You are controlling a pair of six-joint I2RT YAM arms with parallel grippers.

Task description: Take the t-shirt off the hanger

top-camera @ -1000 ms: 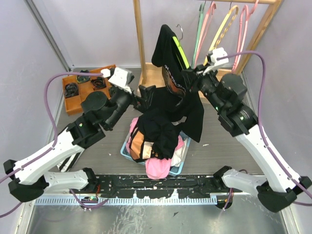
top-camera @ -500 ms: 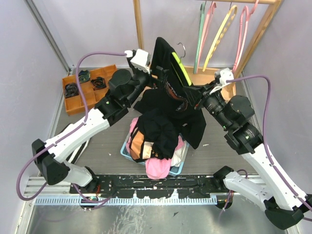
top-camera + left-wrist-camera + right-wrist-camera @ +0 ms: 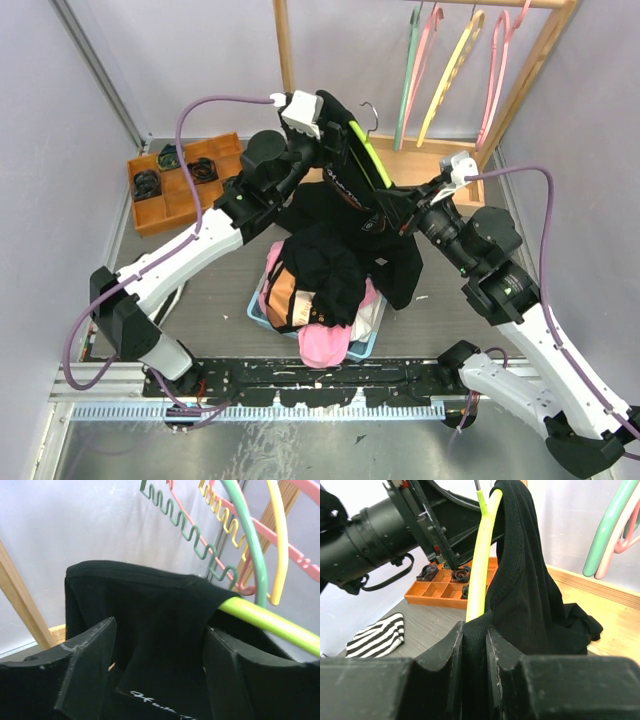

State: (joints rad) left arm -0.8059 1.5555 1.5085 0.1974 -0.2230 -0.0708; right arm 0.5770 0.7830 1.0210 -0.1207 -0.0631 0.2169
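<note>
Top view: black t-shirt point(image 3: 345, 175) sits centre frame on the lime hanger point(image 3: 372, 158). Left gripper point(image 3: 330, 130) is at its top, right gripper point(image 3: 398, 213) at its right side; both are black on black, so jaws are unreadable. Left wrist: jaws spread wide, shirt shoulder between them. Right wrist: fingers point(image 3: 451, 652) pinch a black shirt fold beside the hanger arm, and the gripper body blocks the lower frame.

The left gripper point(image 3: 159, 630) holds its two black fingers point(image 3: 85, 670) spread on either side of a black t-shirt point(image 3: 150, 600) draped over a lime-green hanger point(image 3: 260, 620), with a green hanger point(image 3: 245, 525), yellow hanger point(image 3: 281, 540), pink hanger point(image 3: 300, 560) and wooden post point(image 3: 20, 605) behind.
</note>
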